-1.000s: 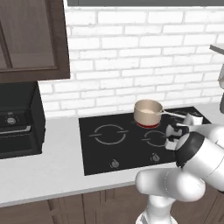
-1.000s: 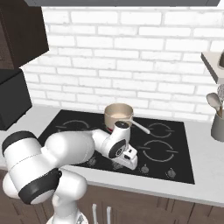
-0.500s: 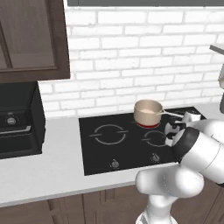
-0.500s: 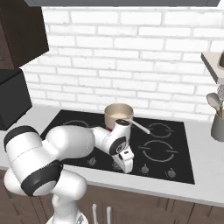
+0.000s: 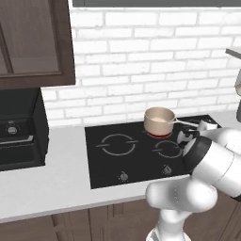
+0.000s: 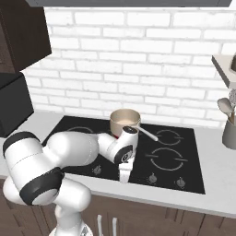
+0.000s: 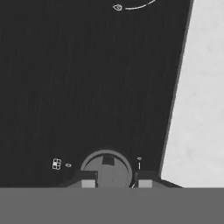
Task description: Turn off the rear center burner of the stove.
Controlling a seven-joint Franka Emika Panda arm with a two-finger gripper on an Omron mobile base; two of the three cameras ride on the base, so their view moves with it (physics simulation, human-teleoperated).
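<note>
Directly between hand fingertips, stove knob

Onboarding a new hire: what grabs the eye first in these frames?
The beige pot sitting on the red-glowing rear center burner of the black stove. Then the gripper low over the front edge, a round metallic knob between its fingertips.
</note>
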